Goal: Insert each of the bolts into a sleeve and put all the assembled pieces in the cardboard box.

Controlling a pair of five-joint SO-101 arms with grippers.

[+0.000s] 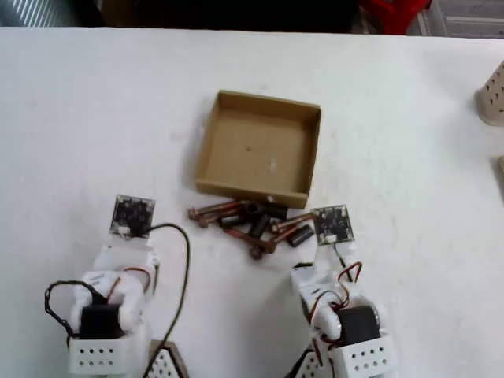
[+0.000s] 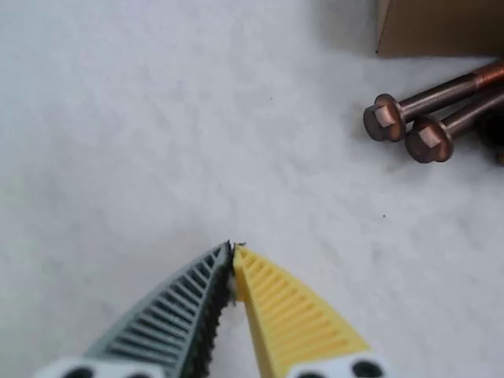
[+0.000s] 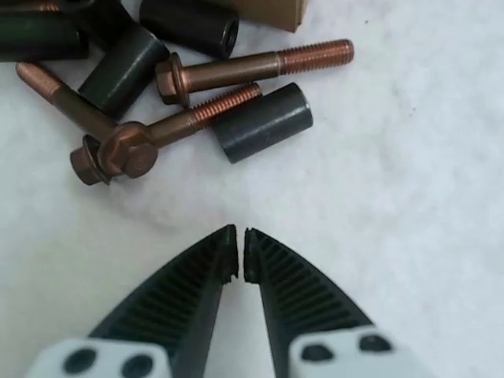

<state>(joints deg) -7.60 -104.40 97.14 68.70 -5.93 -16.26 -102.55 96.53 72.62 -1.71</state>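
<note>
1. One white table (image 1: 94,102) carries everything, and both of my arms stand side by side at its near edge.
2. Near the table's middle sits the cardboard box (image 1: 250,190), open-topped with nothing in it, so I judge that no assembled piece has been delivered yet.
3. My left arm (image 1: 110,311) is folded low towards the near left corner, wrist pointing out over bare table. My right arm (image 1: 346,323) is folded the same way further right along the near edge, wrist aimed at the parts.
4. Loose bolts (image 3: 260,69) and dark sleeves (image 3: 264,122) lie in one jumbled heap just beside the box's near wall, with some bolts crossing each other or leaning on sleeves. I see no bolt seated in a sleeve. The heap lies between my two arms, probably so that either can reach it and the carry to the box is short.
5. My right gripper (image 3: 240,236) hovers low just short of the heap, tips drawn almost together and pinching nothing.
6. My left gripper (image 2: 234,250) hangs over bare table, tips pressed together and empty. Two bolt heads lie ahead of it, near the box's corner.
</note>
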